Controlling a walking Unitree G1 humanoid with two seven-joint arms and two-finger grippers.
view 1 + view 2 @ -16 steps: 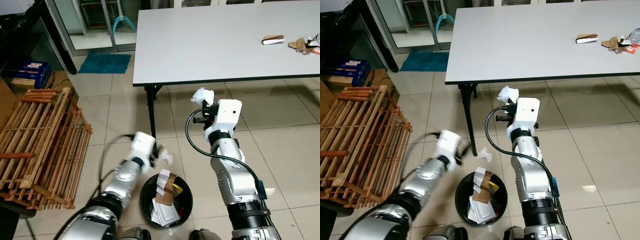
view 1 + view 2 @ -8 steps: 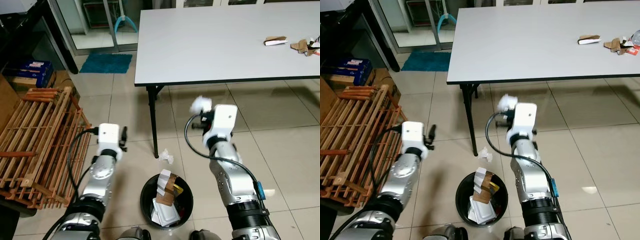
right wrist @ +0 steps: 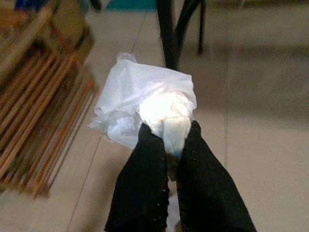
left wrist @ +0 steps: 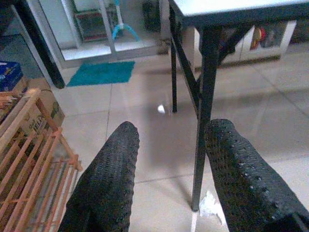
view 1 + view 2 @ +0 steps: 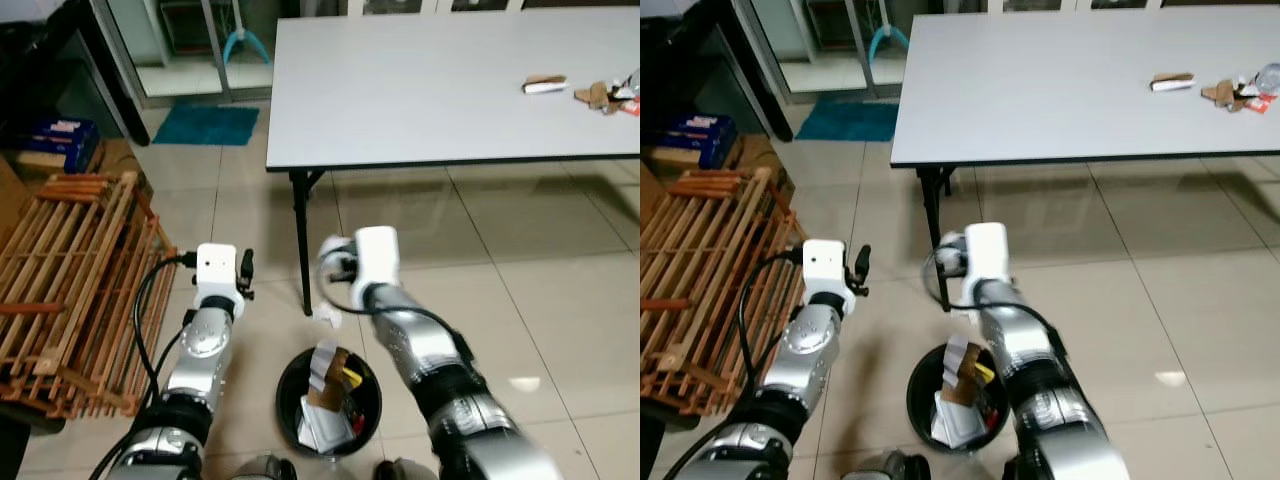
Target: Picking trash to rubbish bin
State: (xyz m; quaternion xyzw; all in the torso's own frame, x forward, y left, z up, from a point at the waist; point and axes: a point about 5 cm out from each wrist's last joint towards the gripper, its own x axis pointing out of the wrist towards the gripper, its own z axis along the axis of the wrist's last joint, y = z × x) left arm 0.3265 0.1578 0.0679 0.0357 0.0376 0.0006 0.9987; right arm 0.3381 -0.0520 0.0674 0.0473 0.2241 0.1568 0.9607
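Observation:
My right gripper (image 5: 332,266) is shut on a crumpled white tissue (image 3: 150,99), held low beside the table leg (image 5: 301,240) and just beyond the black rubbish bin (image 5: 283,373). The bin stands on the floor between my arms and holds paper and cardboard scraps. A small crumpled white paper (image 5: 324,316) lies on the tiles by the foot of the table leg, also seen as the white scrap (image 4: 208,206). My left gripper (image 4: 169,145) is open with nothing between its fingers, raised to the left of the bin (image 5: 930,385).
A grey table (image 5: 420,90) stands ahead, with several scraps of trash (image 5: 545,85) near its far right edge. A wooden slatted rack (image 5: 70,290) lies on the left. A blue mat (image 5: 205,125) and boxes (image 5: 55,140) sit further back left.
My right gripper has swung left and down with the tissue, from mid-height to just beyond the bin. The left arm drew back left from the floor paper, then held still.

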